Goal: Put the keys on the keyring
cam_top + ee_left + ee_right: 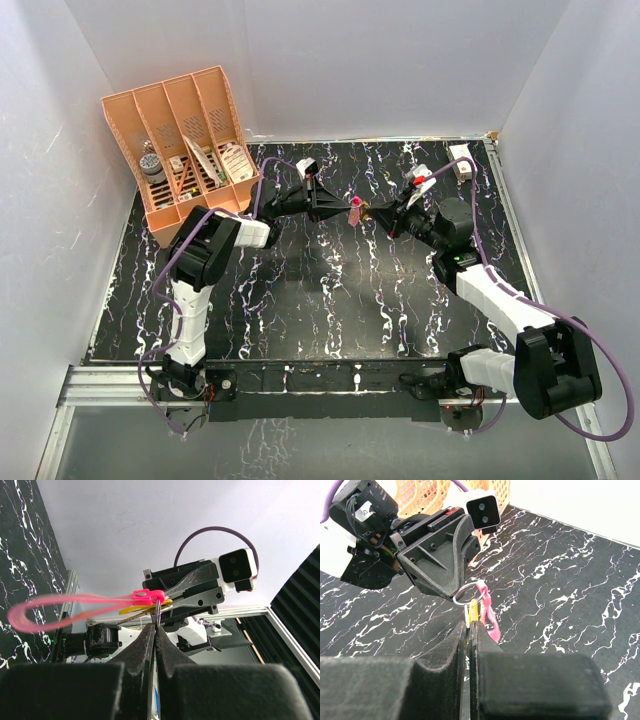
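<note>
Both grippers meet in mid-air over the back middle of the table. My left gripper [345, 210] is shut on the metal ring [465, 592] of the keyring, and its pink strap [489, 614] hangs down. In the left wrist view [157, 625] the ring [158, 611] shows edge-on between the fingertips, with the strap [75, 605] running left. My right gripper [378, 214] is shut on the yellow key [475, 611], whose end is at the ring. The key [142, 608] also shows in the left wrist view, lying against the ring. Whether the key is threaded on cannot be told.
An orange slotted organizer [190, 150] holding small items stands at the back left. A small white box [461, 162] sits at the back right. The black marbled tabletop [330, 300] is walled in white on three sides.
</note>
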Robot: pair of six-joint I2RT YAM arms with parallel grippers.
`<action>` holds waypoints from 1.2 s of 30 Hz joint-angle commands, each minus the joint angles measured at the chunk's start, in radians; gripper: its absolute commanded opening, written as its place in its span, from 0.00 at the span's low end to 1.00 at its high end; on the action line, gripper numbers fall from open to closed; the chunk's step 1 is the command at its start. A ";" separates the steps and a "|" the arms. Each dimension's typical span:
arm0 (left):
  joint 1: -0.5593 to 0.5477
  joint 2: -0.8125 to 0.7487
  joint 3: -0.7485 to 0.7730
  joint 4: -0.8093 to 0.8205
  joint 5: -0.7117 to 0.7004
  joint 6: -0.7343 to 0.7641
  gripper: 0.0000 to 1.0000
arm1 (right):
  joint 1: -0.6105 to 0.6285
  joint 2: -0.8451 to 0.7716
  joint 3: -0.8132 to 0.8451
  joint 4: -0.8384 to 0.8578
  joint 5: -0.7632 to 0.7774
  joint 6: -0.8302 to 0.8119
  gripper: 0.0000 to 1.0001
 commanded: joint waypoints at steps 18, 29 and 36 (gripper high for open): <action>0.091 -0.129 -0.222 0.328 -0.090 0.122 0.32 | 0.006 0.051 0.269 -0.276 0.107 0.089 0.00; 0.089 -0.255 -0.286 0.103 -0.128 0.359 0.40 | 0.006 0.217 0.522 -0.474 0.074 0.231 0.00; 0.089 -0.372 -0.340 -0.147 -0.247 0.578 0.46 | 0.005 0.252 0.502 -0.355 0.020 0.421 0.00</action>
